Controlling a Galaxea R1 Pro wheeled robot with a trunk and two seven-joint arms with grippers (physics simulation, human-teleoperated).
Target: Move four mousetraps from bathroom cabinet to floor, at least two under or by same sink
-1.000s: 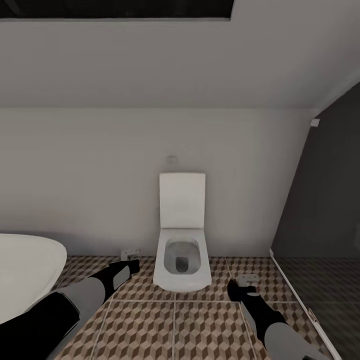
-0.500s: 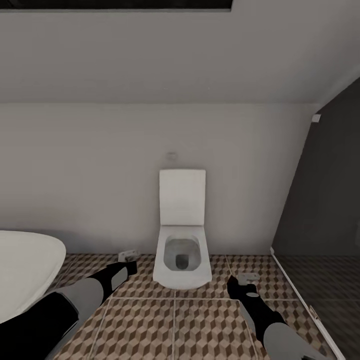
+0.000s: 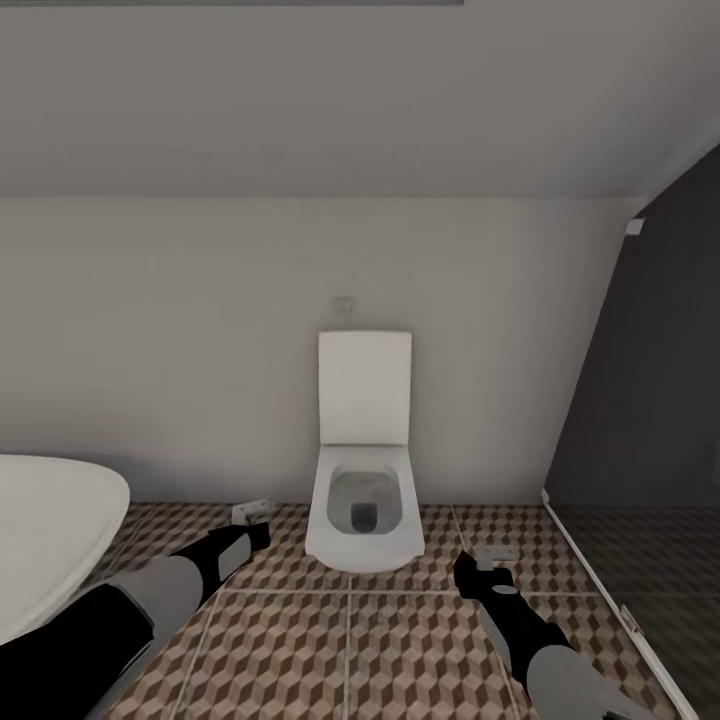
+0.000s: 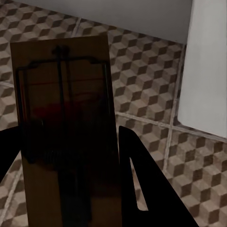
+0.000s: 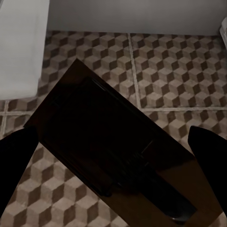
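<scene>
The left gripper (image 3: 258, 516) jaws grasp a flat tan wooden mousetrap (image 4: 64, 137). The right gripper (image 3: 490, 556) jaws grasp a second dark-sprung mousetrap (image 5: 113, 142), both low in frame over the cube-patterned tiled floor (image 3: 350, 640).

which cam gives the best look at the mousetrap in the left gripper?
Left wrist view: the left mousetrap looms close, wire spring and red spot visible between the fingers. Head view shows just a small pale board at the left gripper.

White toilet (image 3: 365, 500) (lid up), probably bathtub (image 3: 50, 530) leftward.
</scene>
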